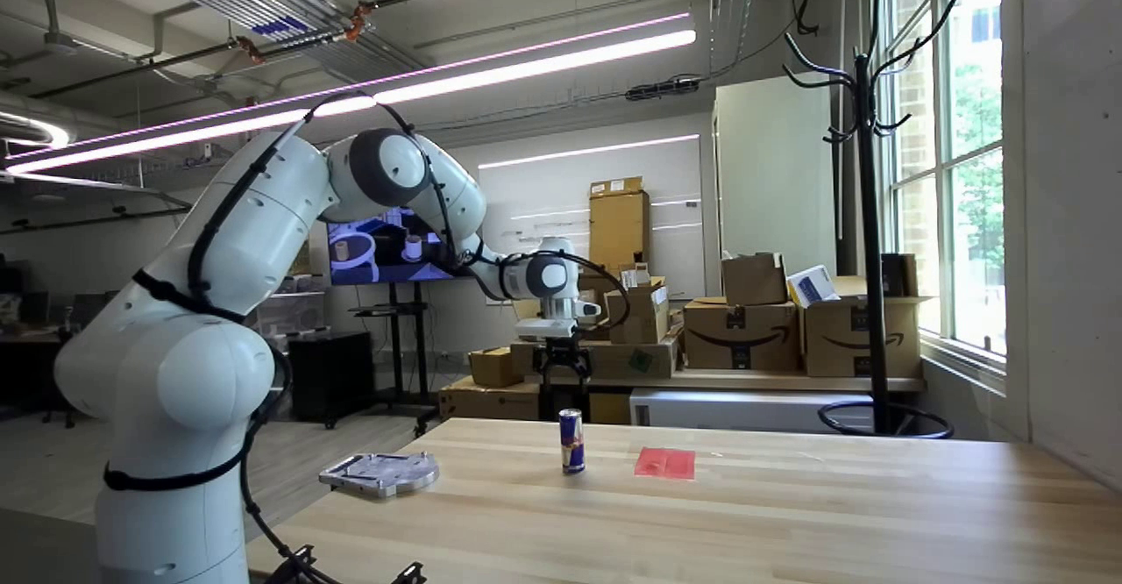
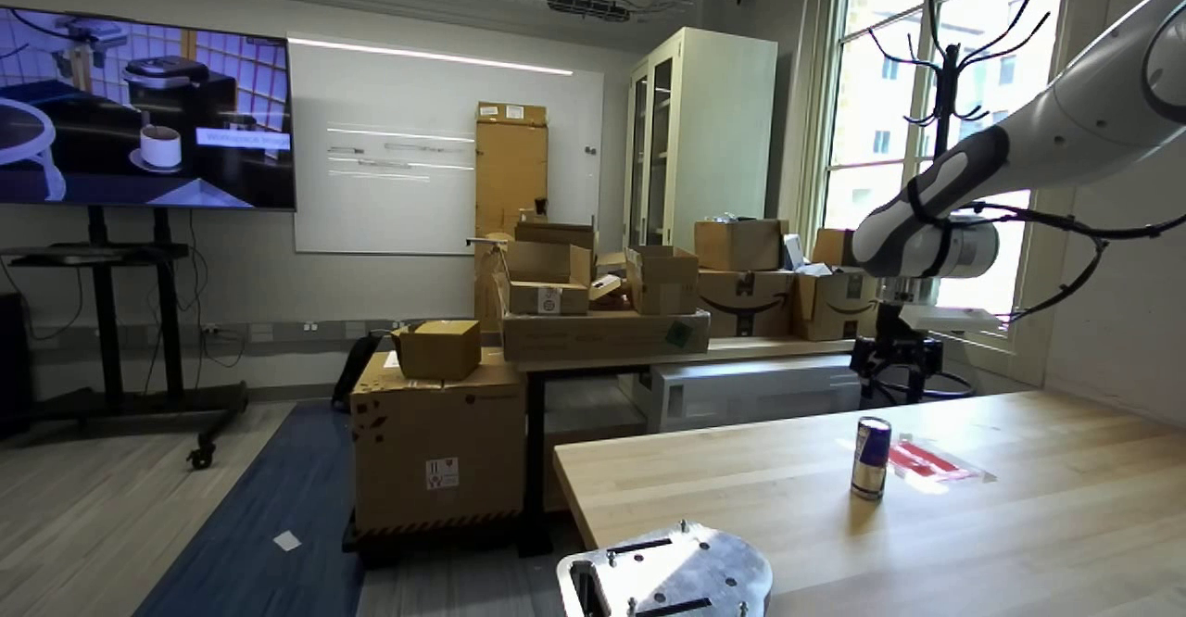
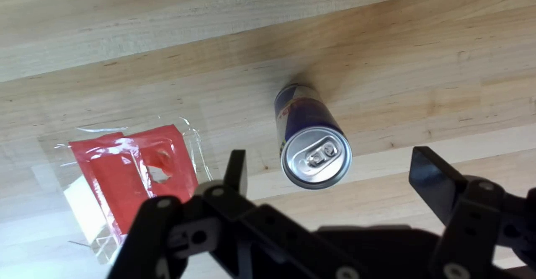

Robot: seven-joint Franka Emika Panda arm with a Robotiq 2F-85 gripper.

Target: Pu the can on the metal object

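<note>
The can (image 1: 571, 444) stands upright on the wooden table, dark blue-purple with a pale band; it also shows in an exterior view (image 2: 871, 458) and in the wrist view (image 3: 316, 157), its silver lid facing the camera. The metal object (image 1: 381, 473), a flat silvery plate with slots and holes, lies at the table's edge; it also shows in an exterior view (image 2: 686, 571) and is out of the wrist view. My gripper (image 3: 331, 178) is open and empty above the table, apart from the can. In the wrist view the lid appears between the spread fingers.
A small flat red item (image 1: 664, 463) in clear plastic lies beside the can; the wrist view shows it (image 3: 134, 170) near one finger. Cardboard boxes (image 1: 741, 336) are stacked behind the table. A black coat stand (image 1: 868, 242) stands by the window.
</note>
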